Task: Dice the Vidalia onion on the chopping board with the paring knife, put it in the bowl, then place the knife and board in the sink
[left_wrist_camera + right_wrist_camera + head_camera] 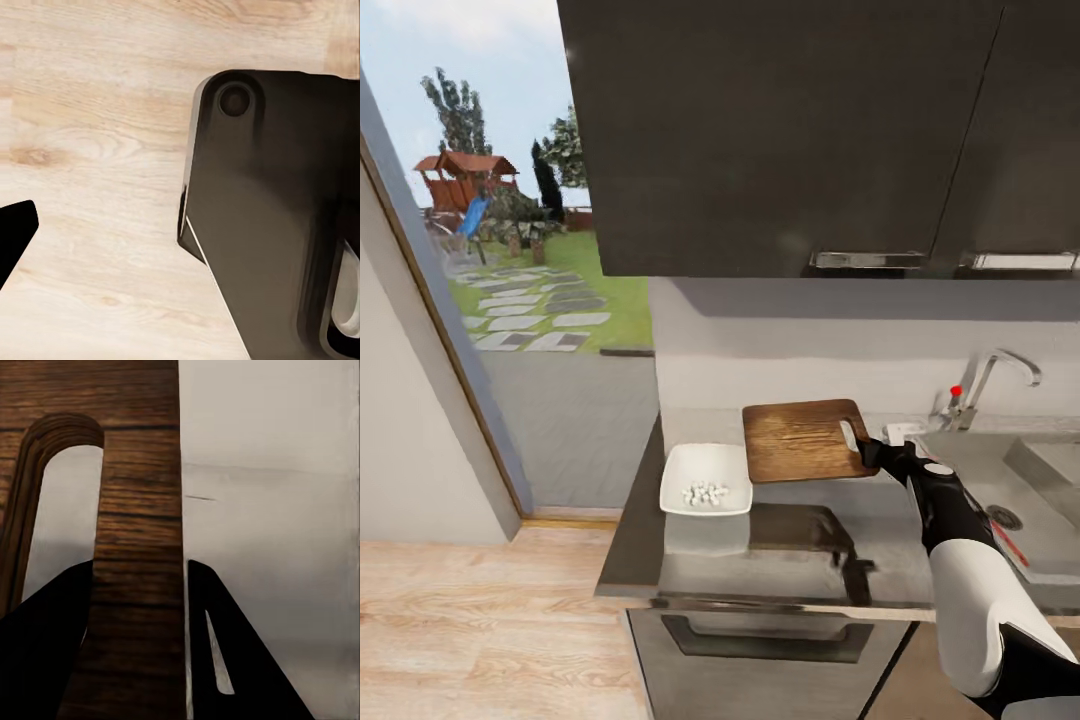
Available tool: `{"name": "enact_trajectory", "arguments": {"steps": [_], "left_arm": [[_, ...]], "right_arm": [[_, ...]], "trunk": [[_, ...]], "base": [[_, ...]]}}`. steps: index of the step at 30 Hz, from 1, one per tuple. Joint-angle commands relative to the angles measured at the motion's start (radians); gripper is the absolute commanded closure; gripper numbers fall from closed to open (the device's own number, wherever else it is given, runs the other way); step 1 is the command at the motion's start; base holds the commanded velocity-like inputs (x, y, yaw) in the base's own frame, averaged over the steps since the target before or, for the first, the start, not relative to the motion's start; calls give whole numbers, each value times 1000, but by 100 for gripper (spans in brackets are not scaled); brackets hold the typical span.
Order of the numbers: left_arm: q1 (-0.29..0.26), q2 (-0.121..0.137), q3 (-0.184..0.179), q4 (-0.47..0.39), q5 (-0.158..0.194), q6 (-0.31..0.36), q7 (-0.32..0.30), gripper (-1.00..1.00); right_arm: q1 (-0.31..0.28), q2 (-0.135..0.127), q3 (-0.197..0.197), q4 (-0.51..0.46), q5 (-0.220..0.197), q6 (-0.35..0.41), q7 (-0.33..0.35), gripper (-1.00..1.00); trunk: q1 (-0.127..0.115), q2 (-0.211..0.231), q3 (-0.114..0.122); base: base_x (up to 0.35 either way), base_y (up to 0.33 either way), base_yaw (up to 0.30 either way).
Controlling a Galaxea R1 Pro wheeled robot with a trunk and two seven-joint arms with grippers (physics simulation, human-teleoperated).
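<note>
- Clearly, our right gripper is pinching the chopping board at its handle end, and the board hangs lifted above the countertop, roughly level, with its dark reflection on the glossy grey slab below.
- Through the right wrist camera we see our two dark fingers on either side of the strip of wood between the slot-shaped handle hole and the board's edge; one finger passes through the slot.
- We find the bowl sitting on the countertop just beside the board's near left corner, apart from it, and it holds a small heap of pale diced onion.
- To our right lies the sink, its round drain visible past our right forearm, with the chrome tap and its red knob standing at the back against the wall.
- A thin red streak shows in the basin near the drain; we cannot tell for certain that it is the paring knife.
- Our left wrist camera looks down on the light wooden floor and a dark, rounded part of our own body; one black fingertip pokes in at the edge, so we cannot tell whether the left pincer is spread or pressed together.
- Dark wall cabinets hang overhead, and a window at the left shows a garden.
</note>
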Motion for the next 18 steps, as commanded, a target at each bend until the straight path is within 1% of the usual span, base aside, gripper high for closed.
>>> {"name": "enact_trajectory", "arguments": {"steps": [1,18], "left_arm": [[0,1,-8,-2,7,-2,8,-100],[0,1,-8,-2,7,-2,8,-100]], "right_arm": [[-1,1,-5,-2,5,3,8,100],[-1,3,-2,-2,5,2,8,100]], "trunk": [[1,-2,-1],[1,-2,-1]], "base": [[0,-304,-115],[0,-304,-9]]}}
